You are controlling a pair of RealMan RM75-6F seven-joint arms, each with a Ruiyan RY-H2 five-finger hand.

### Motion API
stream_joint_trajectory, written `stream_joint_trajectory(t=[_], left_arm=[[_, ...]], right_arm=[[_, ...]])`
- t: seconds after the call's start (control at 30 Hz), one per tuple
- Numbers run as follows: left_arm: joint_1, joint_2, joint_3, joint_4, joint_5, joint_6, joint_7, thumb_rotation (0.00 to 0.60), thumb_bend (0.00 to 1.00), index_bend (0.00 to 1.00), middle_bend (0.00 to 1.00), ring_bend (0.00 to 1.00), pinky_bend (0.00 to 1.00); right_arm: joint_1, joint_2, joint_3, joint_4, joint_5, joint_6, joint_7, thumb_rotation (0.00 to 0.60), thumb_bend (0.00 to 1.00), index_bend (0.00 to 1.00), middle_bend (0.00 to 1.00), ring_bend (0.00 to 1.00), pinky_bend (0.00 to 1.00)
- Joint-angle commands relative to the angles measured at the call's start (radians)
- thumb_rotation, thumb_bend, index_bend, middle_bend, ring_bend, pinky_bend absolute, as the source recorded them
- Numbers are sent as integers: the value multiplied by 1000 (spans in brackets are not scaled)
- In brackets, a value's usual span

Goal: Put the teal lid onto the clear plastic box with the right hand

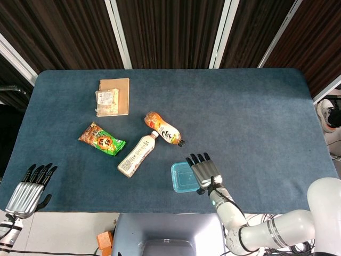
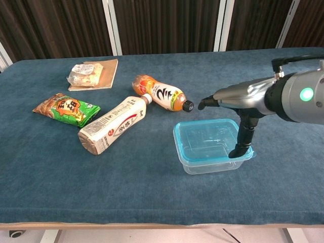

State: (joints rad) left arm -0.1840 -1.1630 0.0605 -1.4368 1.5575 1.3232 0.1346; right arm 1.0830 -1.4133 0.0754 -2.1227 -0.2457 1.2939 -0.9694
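Observation:
The teal lid (image 2: 205,138) lies flat on top of the clear plastic box (image 2: 212,164) near the table's front edge; in the head view the lid (image 1: 182,177) shows as a teal square. My right hand (image 2: 242,109) hovers over the box's right side with fingers spread and nothing held, its thumb tip pointing down at the lid's right rim. From above, the right hand (image 1: 205,172) covers the lid's right edge. My left hand (image 1: 29,188) hangs open over the table's front left corner, away from everything.
A white bottle (image 2: 112,125) and an orange-labelled bottle (image 2: 161,94) lie left of the box. A green snack bag (image 2: 65,109) and a brown notebook with a wrapped snack (image 2: 92,73) sit further left. Blue cloth covers the table (image 2: 152,192).

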Motion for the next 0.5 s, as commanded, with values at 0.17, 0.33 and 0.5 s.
stream_joint_trajectory(t=[0.17,0.33,0.5], left_arm=[[-2,-5,1,2,-2,-8,5,600,350,0,58,78,44],[-8,-12,2,-1,4,-15,18,600,351,0,59,78,44],[-6,-10,0,-2,-4,-17,23,600,351,0,59,78,44]], right_arm=[[-104,99,-125,-63,-339,-42,103,600,157,266,0,0,0],[-158,88,-160,25,-446,-82,182,600,268,321,0,0,0],[-181,85,-151,90,-472,-133,243,600,275,333,0,0,0]])
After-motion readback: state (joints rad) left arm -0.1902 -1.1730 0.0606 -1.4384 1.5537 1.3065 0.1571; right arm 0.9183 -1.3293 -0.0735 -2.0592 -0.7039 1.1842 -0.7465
